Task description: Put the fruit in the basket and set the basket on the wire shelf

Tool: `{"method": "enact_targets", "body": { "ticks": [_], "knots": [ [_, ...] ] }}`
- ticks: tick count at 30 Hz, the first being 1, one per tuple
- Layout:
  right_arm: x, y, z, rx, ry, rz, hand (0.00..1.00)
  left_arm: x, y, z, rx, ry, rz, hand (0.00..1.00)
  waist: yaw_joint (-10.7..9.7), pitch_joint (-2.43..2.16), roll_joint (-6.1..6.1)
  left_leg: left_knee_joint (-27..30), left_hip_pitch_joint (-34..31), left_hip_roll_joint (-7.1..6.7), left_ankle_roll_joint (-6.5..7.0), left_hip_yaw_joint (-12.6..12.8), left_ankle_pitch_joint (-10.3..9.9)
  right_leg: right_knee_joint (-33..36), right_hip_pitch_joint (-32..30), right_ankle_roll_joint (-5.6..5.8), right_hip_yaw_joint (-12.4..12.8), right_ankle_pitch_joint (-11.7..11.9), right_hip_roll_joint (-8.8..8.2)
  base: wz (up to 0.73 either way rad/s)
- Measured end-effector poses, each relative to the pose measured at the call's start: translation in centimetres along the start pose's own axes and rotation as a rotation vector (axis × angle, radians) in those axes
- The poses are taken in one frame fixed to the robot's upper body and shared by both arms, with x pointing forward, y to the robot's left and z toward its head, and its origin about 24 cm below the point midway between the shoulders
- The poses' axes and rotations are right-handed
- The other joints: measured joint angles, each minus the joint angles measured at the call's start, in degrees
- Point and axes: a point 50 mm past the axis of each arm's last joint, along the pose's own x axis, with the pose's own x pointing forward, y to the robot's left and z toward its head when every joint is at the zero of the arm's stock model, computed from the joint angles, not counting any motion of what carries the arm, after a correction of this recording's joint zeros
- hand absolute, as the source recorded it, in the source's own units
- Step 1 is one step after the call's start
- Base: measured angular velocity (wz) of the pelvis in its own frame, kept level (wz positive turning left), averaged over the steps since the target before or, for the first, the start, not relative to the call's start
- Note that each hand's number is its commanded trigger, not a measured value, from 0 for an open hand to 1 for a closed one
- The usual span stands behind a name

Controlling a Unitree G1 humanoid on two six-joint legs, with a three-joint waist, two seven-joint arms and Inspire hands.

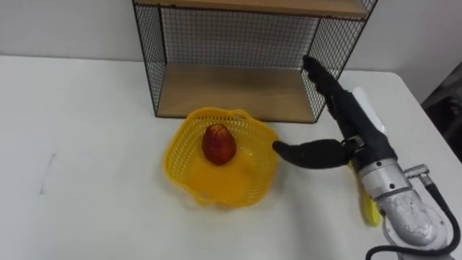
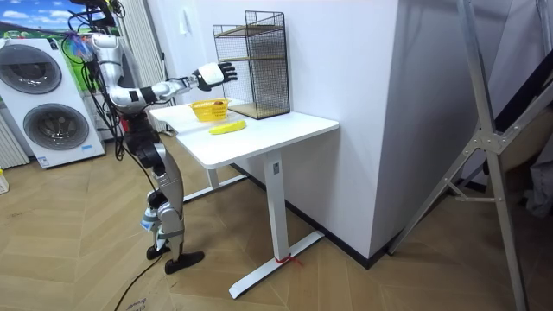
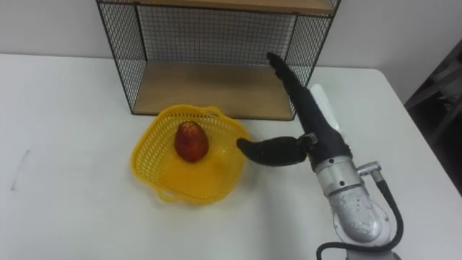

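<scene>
right hand (image 1: 352, 128) fingers (image 1: 323, 81) straight | banana (image 1: 369, 206) on table (image 1: 86, 144) | red fruit (image 1: 218, 143) in basket (image 1: 238, 185)

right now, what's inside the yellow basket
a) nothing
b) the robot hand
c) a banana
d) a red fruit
d: a red fruit lies in the basket, while the banana is out on the table and the right robot hand is open beside the basket.

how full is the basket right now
Partly filled: one red fruit sits inside the yellow basket, while the banana lies outside it on the white table.
</scene>
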Motion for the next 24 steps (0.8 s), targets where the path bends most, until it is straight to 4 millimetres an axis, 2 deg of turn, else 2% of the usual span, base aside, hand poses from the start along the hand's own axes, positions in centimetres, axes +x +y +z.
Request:
{"method": "enact_targets", "body": {
  "ticks": [9,14,20,24],
  "knots": [
    [-0.2,-2.0,0.2,-0.115,-0.022,-0.199,0.00,-0.1,0.0,-0.6,-0.018,0.025,0.012,0.00,-2.0,0.01,-0.51,-0.3,0.2,0.00,-0.01,0.2,0.0,0.3,0.2,-0.05,0.1,0.0,0.19,0.00],
    [-0.7,-2.4,-2.0,-0.138,0.074,-0.243,0.00,-0.3,-0.1,-1.1,-0.022,0.040,0.013,0.00,-2.3,-0.01,-0.94,-0.3,0.6,0.04,-0.02,0.3,0.0,0.4,0.5,-0.09,0.1,0.1,0.06,-0.01],
    [-1.9,-2.0,-4.9,-0.162,0.226,-0.220,0.00,-0.2,0.8,-0.8,-0.056,0.034,0.050,0.00,-2.3,0.02,-1.85,-0.4,0.3,0.04,-0.02,0.3,0.0,0.4,0.0,-0.08,0.1,0.0,0.08,0.00],
    [-2.6,-1.8,-5.7,-0.194,0.276,-0.188,0.00,-0.2,1.1,-0.7,-0.067,0.030,0.070,0.00,-2.2,-0.06,-2.03,-0.1,0.1,0.04,-0.03,0.3,0.0,0.3,-0.2,-0.08,0.1,0.1,0.08,-0.01]
  ]
}}
